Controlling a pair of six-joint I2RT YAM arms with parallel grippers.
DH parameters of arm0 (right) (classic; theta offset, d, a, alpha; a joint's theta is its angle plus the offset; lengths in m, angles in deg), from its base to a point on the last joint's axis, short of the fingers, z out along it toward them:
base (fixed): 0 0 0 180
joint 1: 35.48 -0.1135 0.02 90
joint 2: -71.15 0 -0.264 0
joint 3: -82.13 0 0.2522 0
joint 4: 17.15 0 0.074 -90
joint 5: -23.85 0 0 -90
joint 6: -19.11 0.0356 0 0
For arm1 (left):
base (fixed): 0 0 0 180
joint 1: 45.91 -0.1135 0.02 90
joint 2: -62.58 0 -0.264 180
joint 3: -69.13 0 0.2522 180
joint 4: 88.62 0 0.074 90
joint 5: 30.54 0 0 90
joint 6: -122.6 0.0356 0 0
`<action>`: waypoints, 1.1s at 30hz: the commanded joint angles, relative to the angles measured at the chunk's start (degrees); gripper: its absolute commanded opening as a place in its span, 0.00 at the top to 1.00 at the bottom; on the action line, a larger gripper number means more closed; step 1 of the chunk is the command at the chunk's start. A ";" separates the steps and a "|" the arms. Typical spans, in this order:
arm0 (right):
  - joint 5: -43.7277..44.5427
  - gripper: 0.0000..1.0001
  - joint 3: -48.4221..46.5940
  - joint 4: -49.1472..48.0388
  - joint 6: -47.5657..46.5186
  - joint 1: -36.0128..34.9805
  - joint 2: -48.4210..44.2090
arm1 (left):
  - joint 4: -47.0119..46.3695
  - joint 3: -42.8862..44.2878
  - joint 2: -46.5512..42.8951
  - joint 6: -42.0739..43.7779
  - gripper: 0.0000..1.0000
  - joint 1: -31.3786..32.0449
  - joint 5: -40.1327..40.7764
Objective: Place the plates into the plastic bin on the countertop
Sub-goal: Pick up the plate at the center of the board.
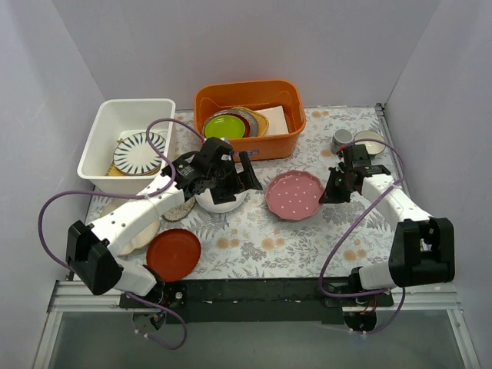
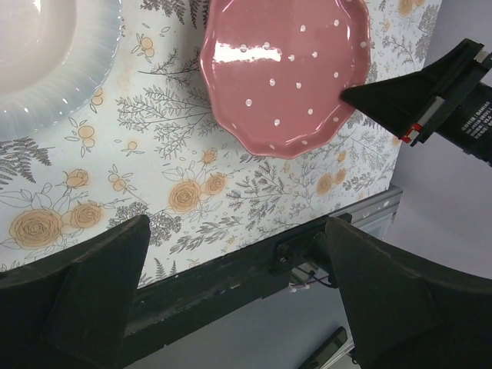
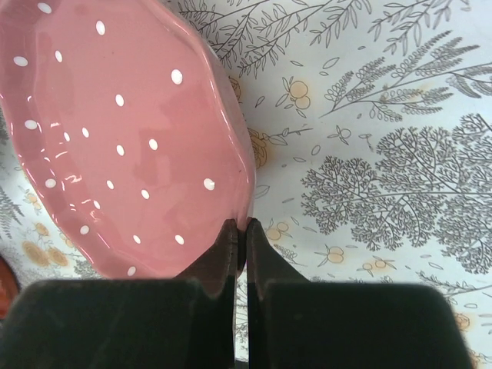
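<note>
The left gripper (image 1: 233,180) hangs over the middle of the countertop (image 1: 254,240) with its jaws spread wide and nothing between them; just below it sits a plain white plate (image 1: 221,200) with a ribbed rim, which the left wrist view shows at its upper left corner.

The right gripper (image 3: 244,227) has its jaws pressed together, the tips gripping the right edge of the pink scalloped plate (image 1: 294,194). This plate, dotted white, is held tilted over the countertop right of centre, well apart from the plastic bin (image 1: 100,154).

The bin stands at the far left and holds a white plate with dark-blue radial stripes (image 1: 139,151), resting on something pale beneath it. A red-orange plate (image 1: 174,254) lies at the near left, beside a cream plate (image 1: 144,237) partly hidden under the left arm; a speckled plate (image 1: 179,210) peeks out between that arm and the white plate.

Behind, at the far centre, an orange tub (image 1: 250,146) holds a lime-green plate (image 1: 224,125); a cup and a cream bowl stand at the far right.
</note>
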 commanded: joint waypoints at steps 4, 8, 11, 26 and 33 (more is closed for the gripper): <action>-9.83 0.99 -2.99 -0.68 0.08 2.07 -7.68 | -1.76 1.19 1.31 -0.19 0.02 0.41 -2.45; -13.26 0.99 -2.82 -0.94 0.17 2.07 -9.97 | -3.34 0.92 2.19 0.07 0.02 0.50 -3.95; -15.98 0.99 -3.25 -0.76 0.87 2.16 -11.38 | -4.40 0.75 2.72 -0.19 0.02 0.76 -4.48; -32.77 0.99 -6.60 -5.85 6.67 2.07 -14.02 | -6.95 -0.74 2.90 -0.89 0.07 1.29 -5.36; -36.73 0.99 -6.42 -7.71 8.26 2.16 -14.19 | -7.65 -1.10 2.63 -0.89 0.16 1.29 -5.44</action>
